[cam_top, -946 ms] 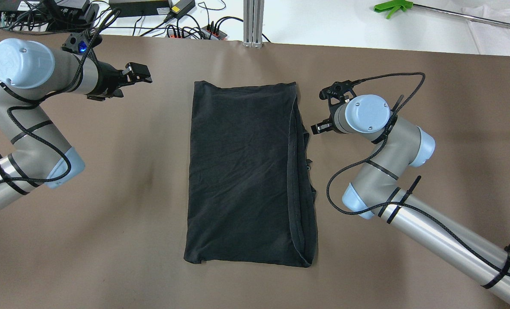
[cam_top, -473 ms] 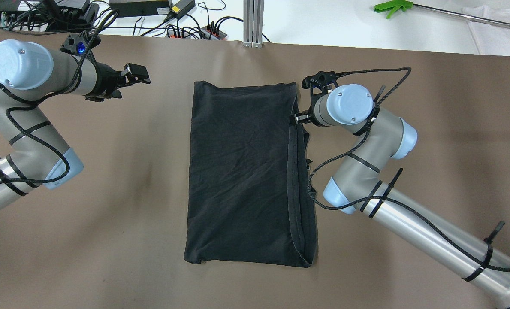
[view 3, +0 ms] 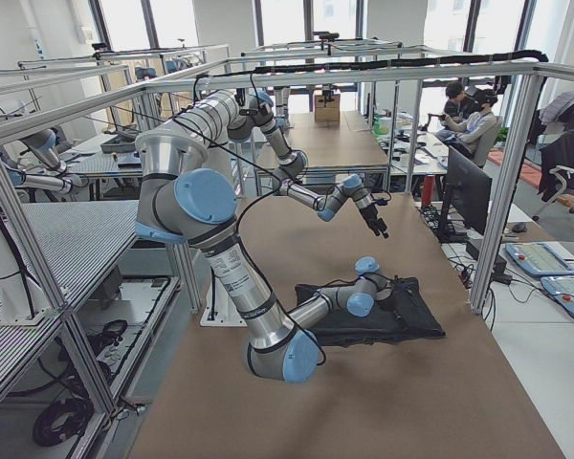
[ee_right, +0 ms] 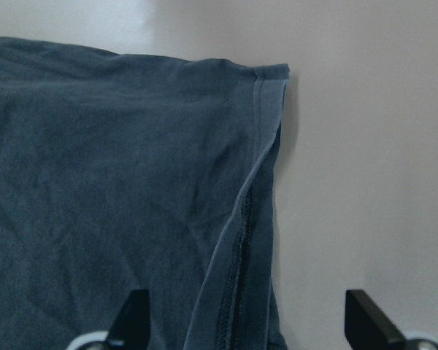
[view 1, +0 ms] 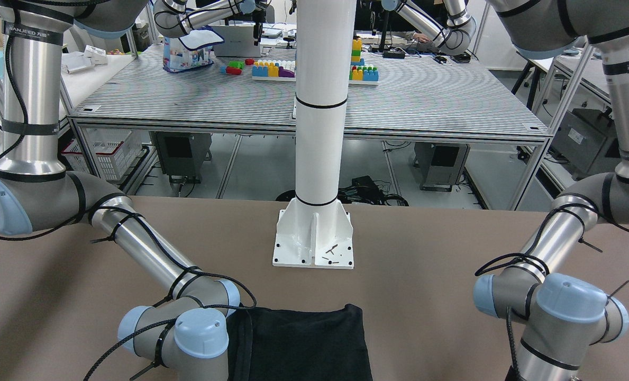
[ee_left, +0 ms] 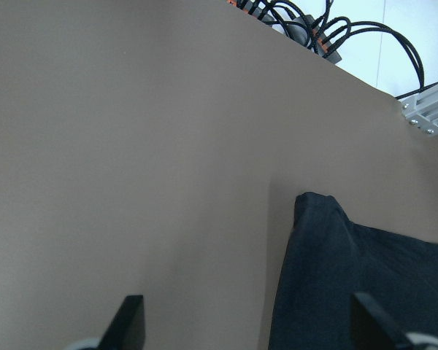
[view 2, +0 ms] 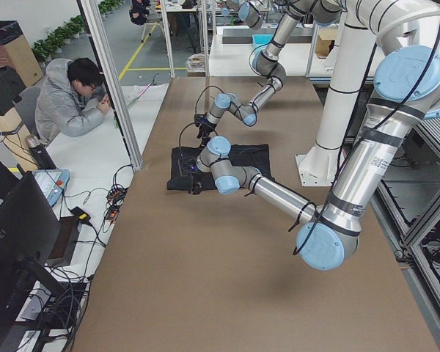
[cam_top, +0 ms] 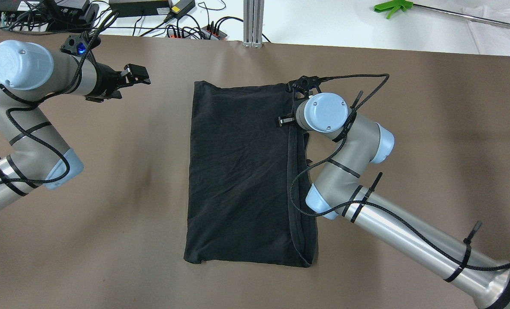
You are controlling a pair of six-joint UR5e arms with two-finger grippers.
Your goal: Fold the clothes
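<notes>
Right arm bent sharply at the elbow, wrist over the far right corner of the clothes. Right gripper spread, one finger on each side of the stitched hemmed edge, pinching nothing. Left arm folded, with left gripper spread over bare matte brown counter, well apart from the fabric. The clothes lie mid-counter as a soft, creased, dark rectangle, layered along the right side.

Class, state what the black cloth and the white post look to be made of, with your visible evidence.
Black cloth: soft knit fabric, possibly cotton jersey, matte; fine creases and a stitched hem show. White post: likely painted metal, glossy; it reflects light and is bolted down.
</notes>
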